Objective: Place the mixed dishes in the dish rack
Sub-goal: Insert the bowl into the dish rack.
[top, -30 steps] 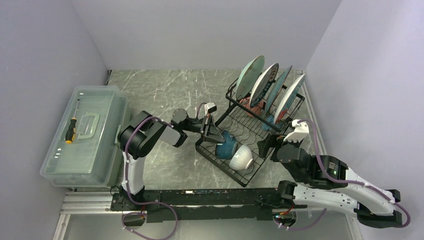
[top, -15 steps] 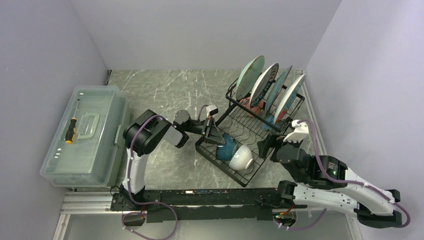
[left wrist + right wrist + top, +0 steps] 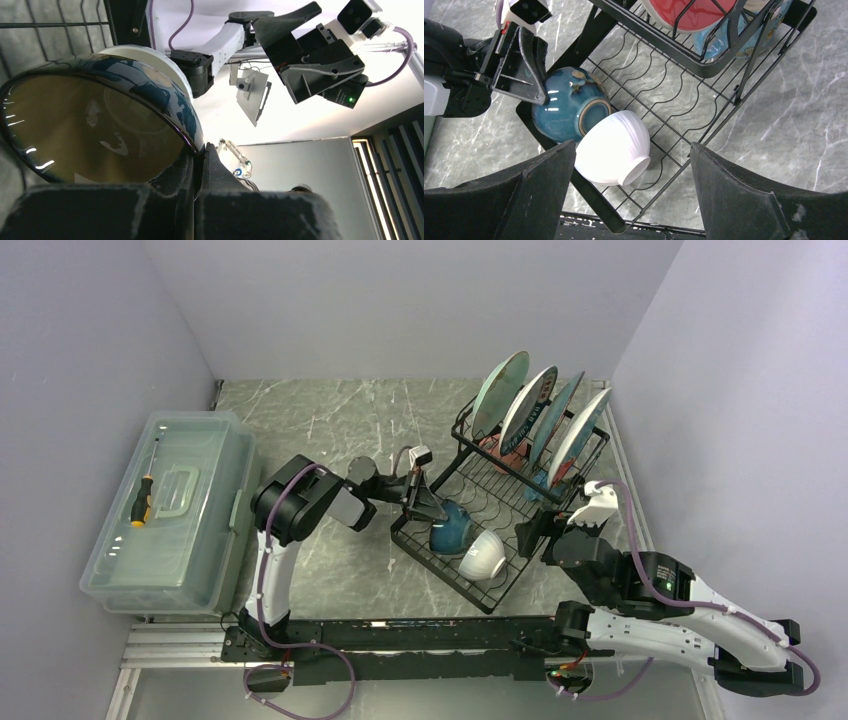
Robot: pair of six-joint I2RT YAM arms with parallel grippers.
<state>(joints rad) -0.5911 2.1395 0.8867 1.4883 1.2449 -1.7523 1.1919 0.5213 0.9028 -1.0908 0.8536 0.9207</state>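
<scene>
The black wire dish rack [image 3: 461, 432] stands at the right with several plates [image 3: 527, 405] upright in its slots. In its low front tier [image 3: 599, 205] lie a bowl [image 3: 455, 529], blue outside and brown inside, and a white bowl [image 3: 483, 555], both tipped on their sides and touching. My left gripper [image 3: 424, 504] is shut on the blue-and-brown bowl's [image 3: 95, 130] rim, one finger inside and one outside. My right gripper [image 3: 632, 146] hangs open to the right of the white bowl [image 3: 614, 147] without touching it. A red bowl [image 3: 689, 12] shows beneath the upper tier.
A clear plastic box [image 3: 165, 540] with a screwdriver [image 3: 140, 502] on its lid sits at the left. Pale lavender walls close in on three sides. The right arm [image 3: 640, 585] stands just in front of the rack's right end.
The left arm's elbow has swung a little right and its wrist has turned slightly, still holding the bowl in the low tier. The right arm has not moved.
</scene>
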